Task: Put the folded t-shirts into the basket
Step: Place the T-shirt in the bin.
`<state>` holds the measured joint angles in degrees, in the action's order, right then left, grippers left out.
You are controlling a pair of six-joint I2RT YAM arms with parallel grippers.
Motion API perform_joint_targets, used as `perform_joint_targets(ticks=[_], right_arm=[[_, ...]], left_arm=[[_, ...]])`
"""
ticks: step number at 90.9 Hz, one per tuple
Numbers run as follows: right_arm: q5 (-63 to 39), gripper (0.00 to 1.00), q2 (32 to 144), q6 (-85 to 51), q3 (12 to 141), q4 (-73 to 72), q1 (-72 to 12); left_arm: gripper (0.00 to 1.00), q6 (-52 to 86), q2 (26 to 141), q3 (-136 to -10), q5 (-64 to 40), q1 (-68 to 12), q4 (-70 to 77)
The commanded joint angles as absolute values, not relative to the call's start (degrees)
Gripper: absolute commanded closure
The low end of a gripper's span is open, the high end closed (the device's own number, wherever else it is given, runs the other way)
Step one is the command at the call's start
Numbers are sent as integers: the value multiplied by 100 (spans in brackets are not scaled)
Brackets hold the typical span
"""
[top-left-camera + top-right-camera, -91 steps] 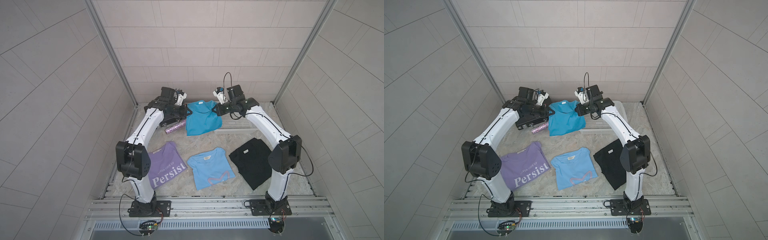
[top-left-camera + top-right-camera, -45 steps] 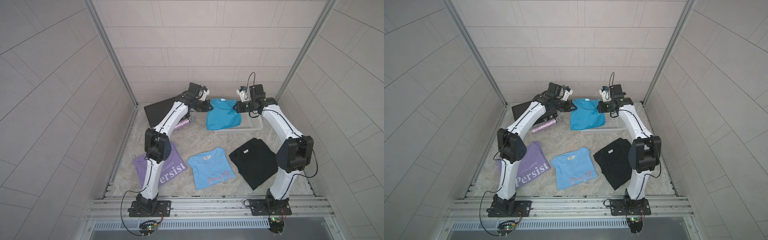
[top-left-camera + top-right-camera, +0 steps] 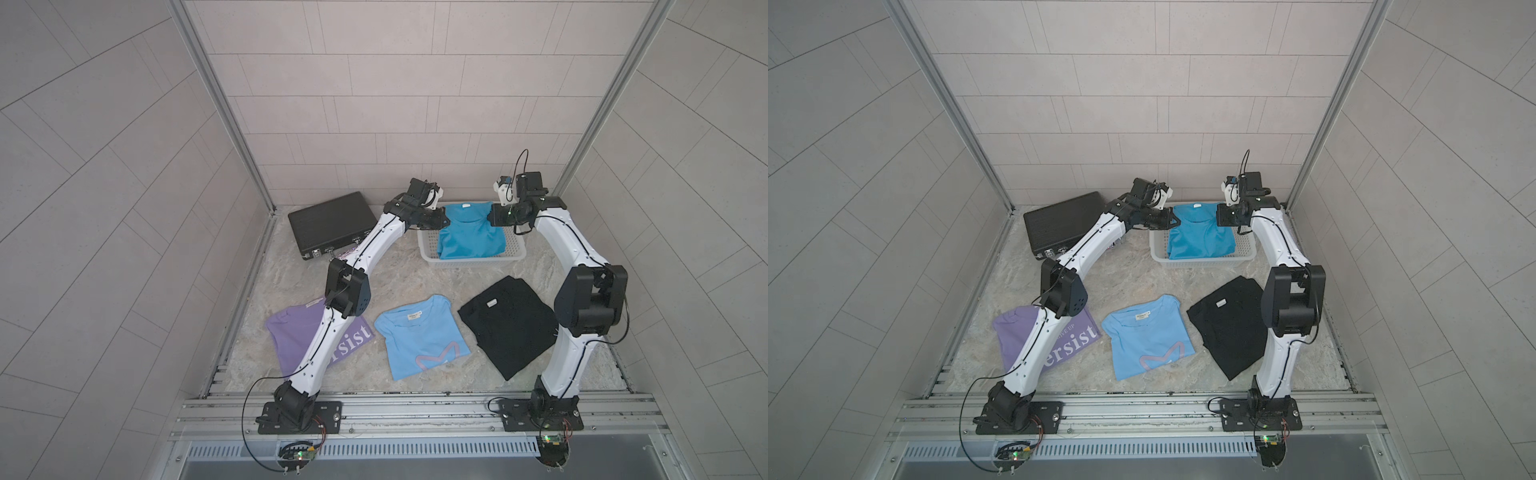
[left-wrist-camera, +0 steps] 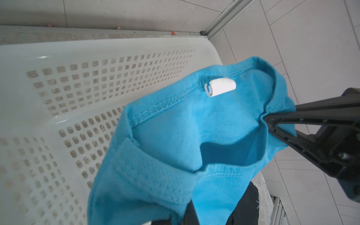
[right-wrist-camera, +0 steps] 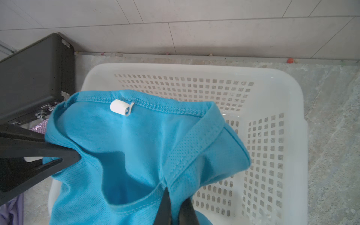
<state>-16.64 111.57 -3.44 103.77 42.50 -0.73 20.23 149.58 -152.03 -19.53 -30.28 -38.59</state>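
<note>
teal tee (image 3: 471, 237): plain teal mesh knit, stitched collar, small rolled white tag (image 5: 119, 107); slung between both pincers, draping into the basket (image 3: 473, 262).
left gripper (image 3: 443, 222): clenched on one collar side.
right gripper (image 3: 491, 217): clenched on the opposite collar side.
basket: white, grid-perforated, directly beneath both pincers.
lilac tee (image 3: 291, 336), light blue tee (image 3: 419, 336), black tee (image 3: 511, 324): folded flat, well apart from both pincers.

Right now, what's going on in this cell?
Both arms are carrying one shirt. The left gripper and right gripper are each shut on a shoulder of the teal t-shirt, holding it over the white basket; its lower part appears to hang into the basket. The lilac shirt, light blue shirt and black shirt lie on the table, not yet packed. A black briefcase sits beside the basket.
</note>
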Motion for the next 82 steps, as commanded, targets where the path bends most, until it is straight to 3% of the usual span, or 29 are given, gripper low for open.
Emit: perform_joint_targets(ticks=[1,29,59,70,82], right_arm=[[-1473,100,11417,-313,10529,4138,-63],[-1224,100,12162,-311,10873,4310,-65],[-1105,100,11950,-162,10631,4230,-70],[-1094,100,12018,-121,10518,4058,-69],[-1077,91,12187,-102,10486,3798,-65]], left_arm=[[100,2086,15229,-15529,-1795,-3021,-3739],[100,2075,15793,-15753,-1793,-3035,-3894],[100,1847,15606,-15607,-1660,-3088,-4141],[87,1437,15522,-15359,-1386,-3156,-4088],[76,1169,15568,-15328,-906,-3182,-4024]])
